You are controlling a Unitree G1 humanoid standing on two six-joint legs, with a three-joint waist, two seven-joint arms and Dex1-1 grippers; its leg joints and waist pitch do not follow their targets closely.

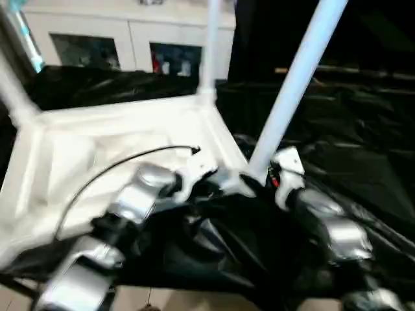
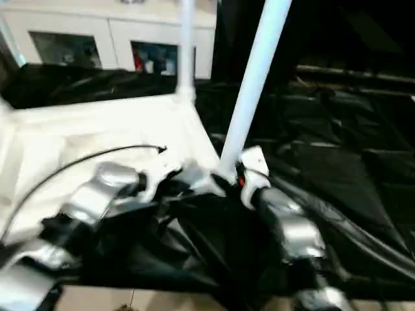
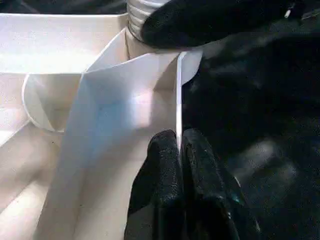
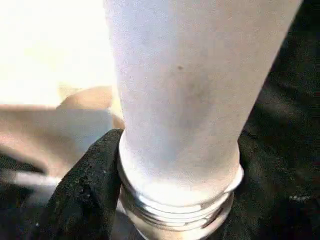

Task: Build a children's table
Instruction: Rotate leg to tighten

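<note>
Black sheeting (image 1: 363, 175) covers the big table under both grippers. The tabletop (image 1: 97, 155) lies on it underside up, ahead of the left gripper (image 3: 179, 150), whose fingers are pinched shut on the thin rim wall. Three legs stand in corner sockets; the near leg (image 1: 295, 81) rises beside the right gripper (image 1: 259, 178), its black fingers (image 4: 87, 192) around the threaded base, contact on one side visible, tightness cannot be told
</note>
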